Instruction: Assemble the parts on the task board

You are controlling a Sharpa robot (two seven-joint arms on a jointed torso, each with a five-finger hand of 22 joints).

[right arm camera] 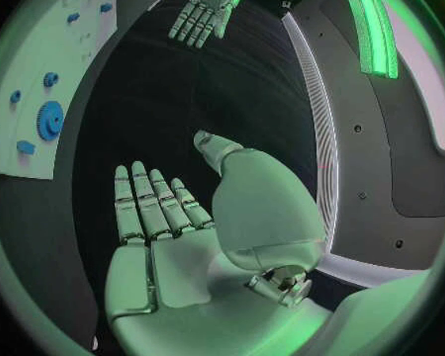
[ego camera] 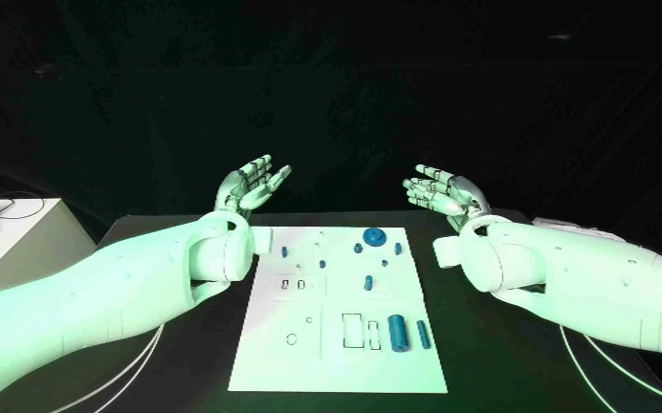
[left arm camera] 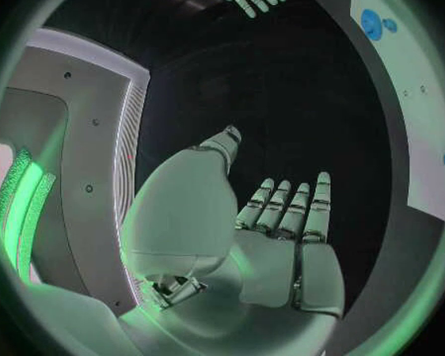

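The white task board (ego camera: 318,356) lies flat in the middle of the black table. On it are small blue parts: a round gear (ego camera: 374,236) near the far edge, a thick cylinder (ego camera: 397,332) and a thin rod (ego camera: 424,334) near the front right, and several small pegs (ego camera: 368,282) between. My left hand (ego camera: 250,186) is raised beyond the board's far left corner, fingers spread, palm empty. My right hand (ego camera: 444,189) is raised beyond the far right corner, also spread and empty. The left wrist view shows the left hand (left arm camera: 282,237) with straight fingers; the right wrist view shows the right hand (right arm camera: 158,221) likewise, and the gear (right arm camera: 51,120).
A pale box (ego camera: 25,227) stands at the table's left edge. Bare black table (ego camera: 180,375) runs along both sides of the board. White cables (ego camera: 131,365) curve over the table near the front corners.
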